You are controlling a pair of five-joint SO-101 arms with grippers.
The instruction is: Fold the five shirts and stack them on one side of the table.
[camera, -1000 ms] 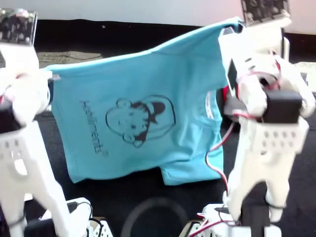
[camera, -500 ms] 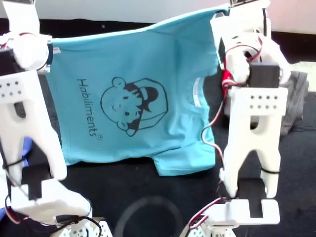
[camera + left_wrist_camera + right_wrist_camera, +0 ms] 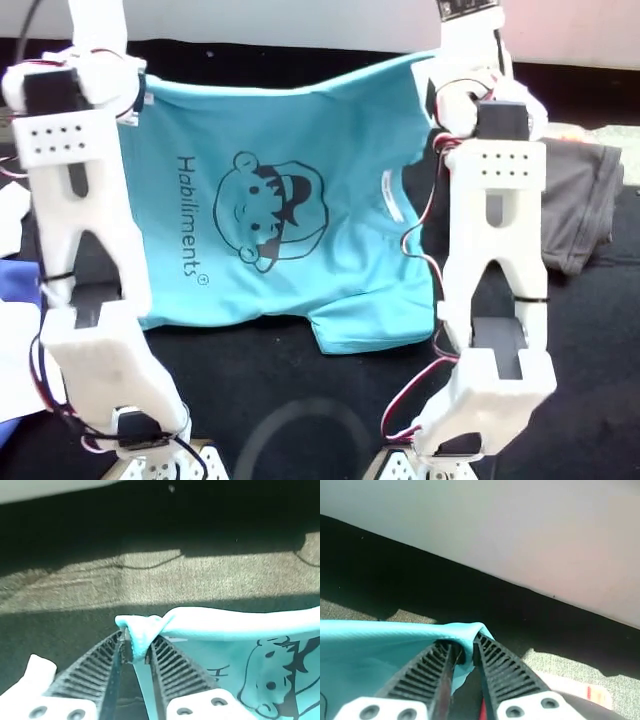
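Note:
A turquoise shirt (image 3: 280,220) with a dark cartoon print hangs stretched between my two arms, its lower hem draping onto the black table. My left gripper (image 3: 136,647) is shut on one bunched corner of the shirt (image 3: 145,627); in the high view it sits at the upper left (image 3: 140,85). My right gripper (image 3: 465,652) is shut on the opposite corner of the shirt (image 3: 465,630), at the upper right in the high view (image 3: 440,70). A dark grey shirt (image 3: 575,205) lies folded on the table to the right.
Blue cloth (image 3: 15,285) and white cloth (image 3: 15,375) show at the left edge behind the left arm. Both white arms stand tall in the foreground. A pale wall (image 3: 520,530) runs behind the black table top (image 3: 300,400).
Both arms have swung back and farther over the table, carrying the turquoise shirt with them. The shirt now hangs lower and flatter, and the grey shirt has come into view.

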